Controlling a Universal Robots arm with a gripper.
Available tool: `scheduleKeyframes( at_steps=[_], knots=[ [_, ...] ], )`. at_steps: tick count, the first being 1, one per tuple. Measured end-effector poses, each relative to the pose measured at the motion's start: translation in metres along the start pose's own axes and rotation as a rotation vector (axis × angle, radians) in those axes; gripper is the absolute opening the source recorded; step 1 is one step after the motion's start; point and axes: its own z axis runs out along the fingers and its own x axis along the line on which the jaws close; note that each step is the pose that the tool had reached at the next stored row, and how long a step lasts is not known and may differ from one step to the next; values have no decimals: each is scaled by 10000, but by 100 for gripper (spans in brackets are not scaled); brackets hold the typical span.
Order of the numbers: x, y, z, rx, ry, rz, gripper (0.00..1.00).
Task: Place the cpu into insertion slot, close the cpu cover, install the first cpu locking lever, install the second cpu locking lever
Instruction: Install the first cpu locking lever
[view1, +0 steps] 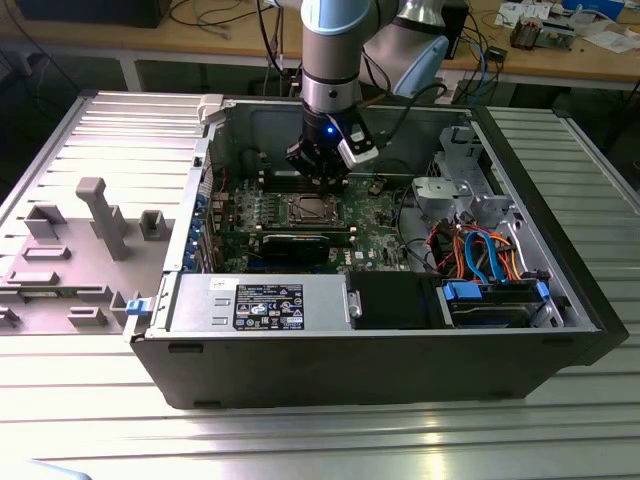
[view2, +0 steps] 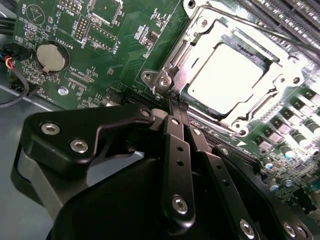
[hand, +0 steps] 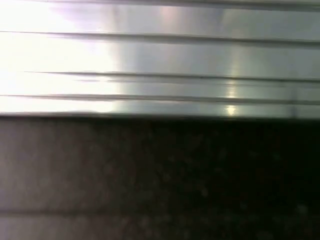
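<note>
Gripper fingers are pressed together, empty, their tips at the corner of the cpu cover, which lies closed over the cpu seated in the insertion slot.

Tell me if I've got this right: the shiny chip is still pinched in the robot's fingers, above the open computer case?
Not quite. In the second wrist view the cpu already lies in the insertion slot, framed by the cpu cover; the fingers are closed on nothing.

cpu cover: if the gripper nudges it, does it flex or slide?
Cpu cover looks like thin sheet metal, so probably stiff across but springy at its edges. It appears hinged near the gripper, so it would likely pivot, not slide. The shiny finish may be slippery.
</note>
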Motion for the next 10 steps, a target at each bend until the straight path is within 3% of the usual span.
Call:
scheduleKeyframes(
  at_steps=[4, 10],
  knots=[
    [0, 1, -7, -38, -3, 2, 11],
    [-1, 2, -46, 21, 1, -1, 11]
  ],
)
